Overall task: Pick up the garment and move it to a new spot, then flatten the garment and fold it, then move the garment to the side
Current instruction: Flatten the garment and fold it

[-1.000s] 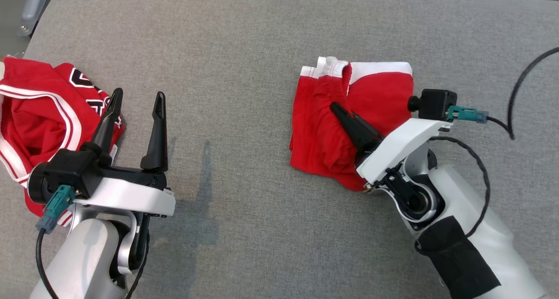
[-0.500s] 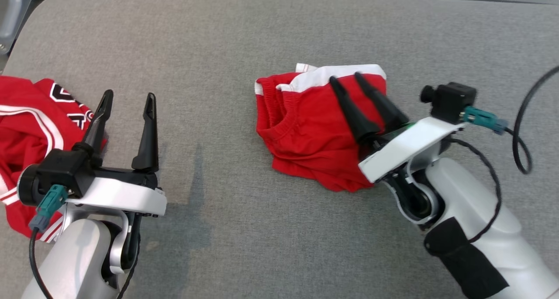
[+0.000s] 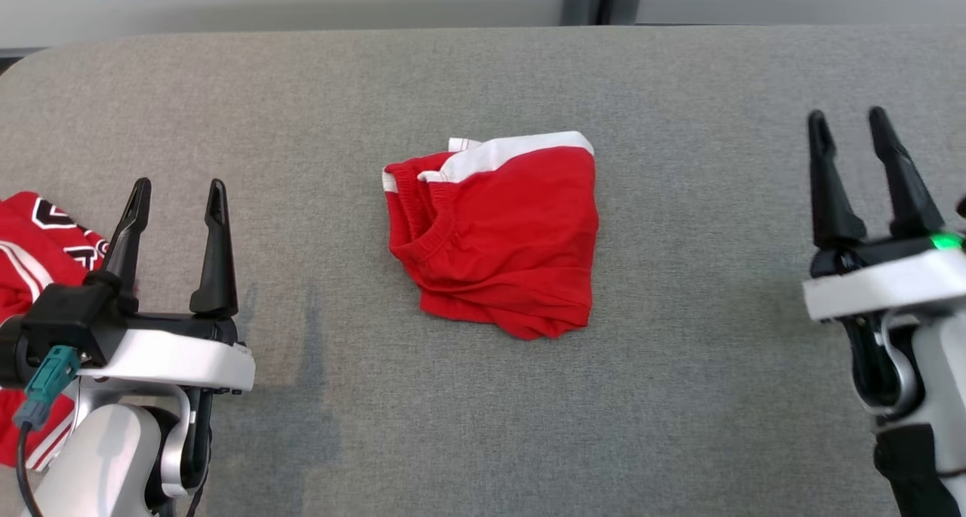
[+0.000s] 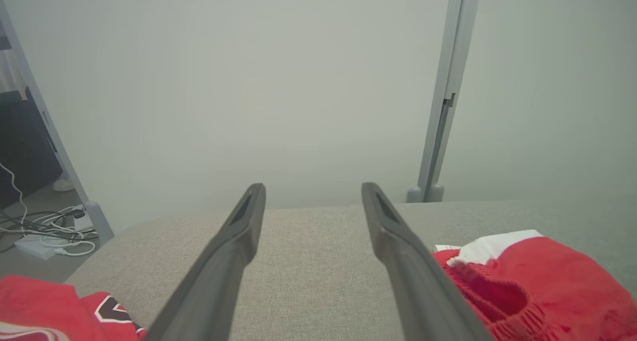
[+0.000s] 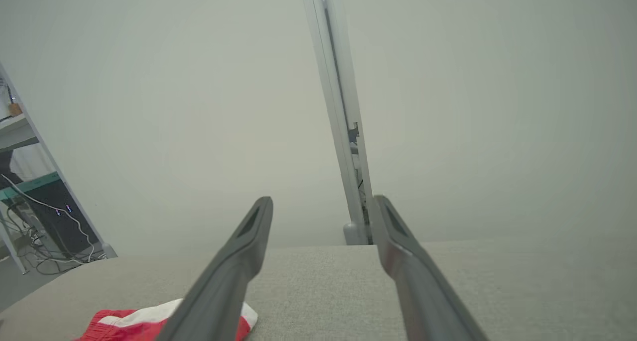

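Observation:
The garment [image 3: 494, 234], red shorts with a white waistband, lies folded in a compact bundle at the middle of the grey padded table [image 3: 679, 366]. My left gripper [image 3: 177, 192] hovers open at the lower left, well apart from it, nothing between its fingers. My right gripper [image 3: 847, 121] stands open at the far right, also clear of the cloth and empty. In the left wrist view the open left gripper [image 4: 313, 191] has the garment [image 4: 537, 276] to its right. The right wrist view shows the open right gripper [image 5: 322, 204] and a corner of the garment [image 5: 134, 321] at lower left.
A second red garment [image 3: 30, 230] with black and white lettering lies at the table's left edge, behind my left gripper, and also appears as the lettered red garment [image 4: 50, 306]. A pale wall with a grey post [image 4: 443, 107] stands behind the table. Cables [image 4: 45, 226] lie on the floor.
My right gripper opened, let go of the garment and drew back to the right. The garment now lies free on the table. The head camera has also shifted.

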{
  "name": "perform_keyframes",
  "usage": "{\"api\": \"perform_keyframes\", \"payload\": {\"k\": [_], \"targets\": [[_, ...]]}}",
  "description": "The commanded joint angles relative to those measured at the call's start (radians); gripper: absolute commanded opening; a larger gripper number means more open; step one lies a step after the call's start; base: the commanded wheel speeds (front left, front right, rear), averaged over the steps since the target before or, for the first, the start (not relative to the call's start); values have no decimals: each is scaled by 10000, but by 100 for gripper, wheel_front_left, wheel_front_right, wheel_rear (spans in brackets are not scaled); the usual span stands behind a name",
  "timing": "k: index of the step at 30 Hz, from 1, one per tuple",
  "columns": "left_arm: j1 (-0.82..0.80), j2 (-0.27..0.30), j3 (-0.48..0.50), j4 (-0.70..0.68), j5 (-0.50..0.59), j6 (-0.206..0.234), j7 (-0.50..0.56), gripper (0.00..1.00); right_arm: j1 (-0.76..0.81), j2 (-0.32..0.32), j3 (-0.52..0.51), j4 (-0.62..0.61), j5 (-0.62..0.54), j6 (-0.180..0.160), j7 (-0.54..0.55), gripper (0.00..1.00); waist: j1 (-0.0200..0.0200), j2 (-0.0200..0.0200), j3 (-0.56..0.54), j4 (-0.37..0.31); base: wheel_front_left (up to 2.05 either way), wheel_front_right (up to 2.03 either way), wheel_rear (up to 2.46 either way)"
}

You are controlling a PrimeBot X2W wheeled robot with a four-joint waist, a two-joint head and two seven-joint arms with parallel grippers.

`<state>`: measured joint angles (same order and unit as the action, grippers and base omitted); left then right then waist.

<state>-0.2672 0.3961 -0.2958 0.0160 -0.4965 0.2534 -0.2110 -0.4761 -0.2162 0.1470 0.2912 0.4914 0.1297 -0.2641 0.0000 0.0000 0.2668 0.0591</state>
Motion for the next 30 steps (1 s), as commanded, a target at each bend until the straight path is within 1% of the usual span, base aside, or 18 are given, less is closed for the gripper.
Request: {"api": "perform_keyframes", "payload": {"k": [1, 5, 10, 18, 21, 30], "targets": [[170, 84, 48, -27, -42, 65, -23, 100, 348, 61, -266, -204, -259, 22, -9, 100, 0, 0, -101, -113, 0, 0, 0], [385, 133, 74, -147, -70, 151, -38, 100, 1264, 288, -1089, -981, -1181, 21, 248, 100, 0, 0, -271, -306, 0, 0, 0], [804, 202, 120, -284, -126, 232, -86, 100, 2122, 654, -1484, -1783, -1712, 21, 711, 100, 0, 0, -528, -470, 0, 0, 0], [1516, 517, 15, -571, -166, 138, 21, 100, 3062, 958, -1506, -2474, -2170, 21, 1264, 100, 0, 0, -1116, -544, 0, 0, 0], [1780, 538, -57, -683, -216, 96, 90, 100, 3401, 987, -1566, -2649, -2281, 21, 1403, 100, 0, 0, -1347, -557, 0, 0, 0], [2459, 642, -140, -902, -280, 278, 185, 100, 4068, 991, -1691, -2994, -2486, 21, 1756, 100, 0, 0, -1805, -624, 0, 0, 0]]}}
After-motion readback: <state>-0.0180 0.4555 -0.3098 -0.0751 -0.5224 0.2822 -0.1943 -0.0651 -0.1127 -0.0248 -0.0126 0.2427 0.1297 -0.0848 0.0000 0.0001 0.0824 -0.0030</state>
